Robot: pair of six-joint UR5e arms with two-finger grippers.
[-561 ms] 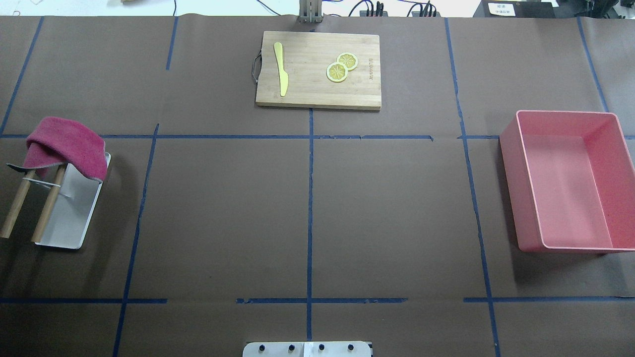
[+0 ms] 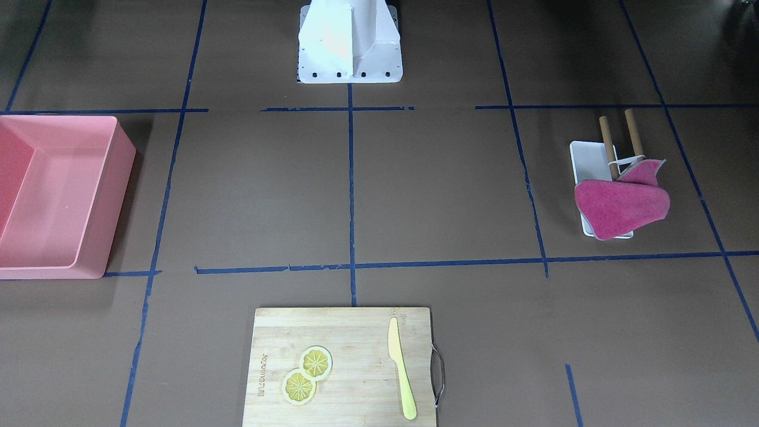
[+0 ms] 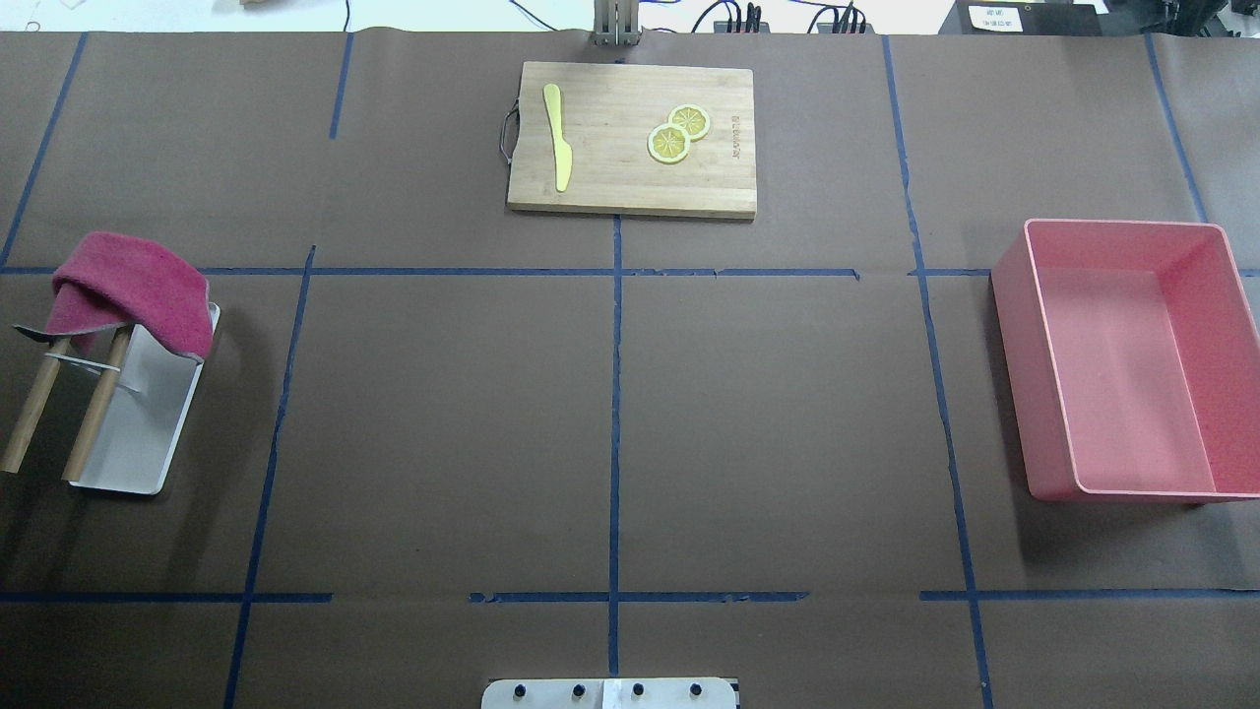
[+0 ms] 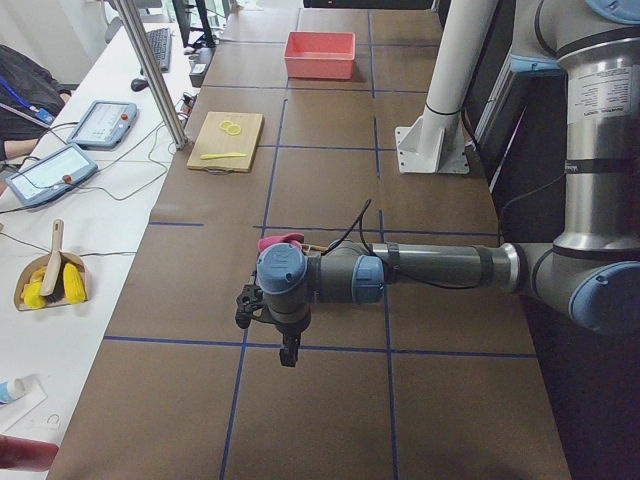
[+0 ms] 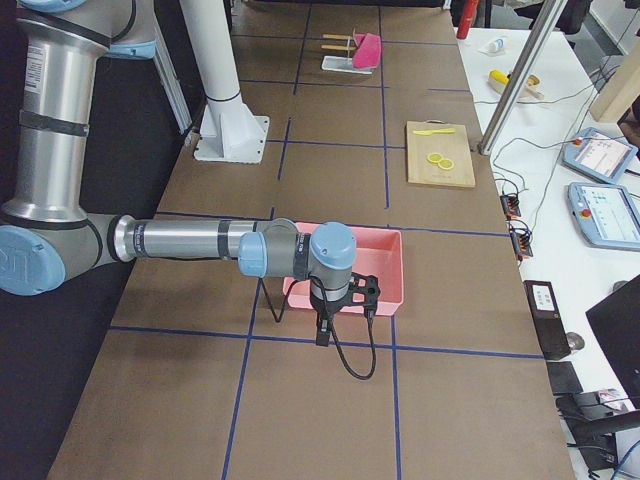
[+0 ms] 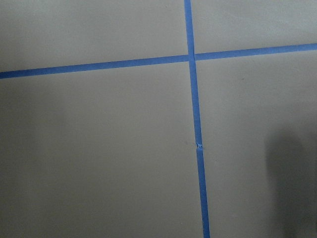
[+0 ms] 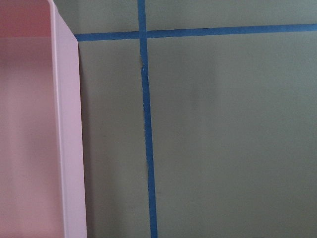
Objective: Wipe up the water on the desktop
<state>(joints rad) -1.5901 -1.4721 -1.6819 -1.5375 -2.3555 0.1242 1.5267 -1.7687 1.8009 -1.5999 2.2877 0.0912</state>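
The desktop is a dark-brown surface with a grid of blue tape lines; I see no water on it. A magenta cloth hangs over a small rack with two wooden bars at the left side; it also shows in the front view. My left gripper hangs above the table near the cloth. My right gripper hangs beside the pink bin. Both show only in the side views, and they are open. The wrist views show only tabletop, tape and the bin wall.
A pink bin stands at the right side. A bamboo cutting board at the far middle carries a yellow knife and two lemon slices. The robot's base plate sits at the near edge.
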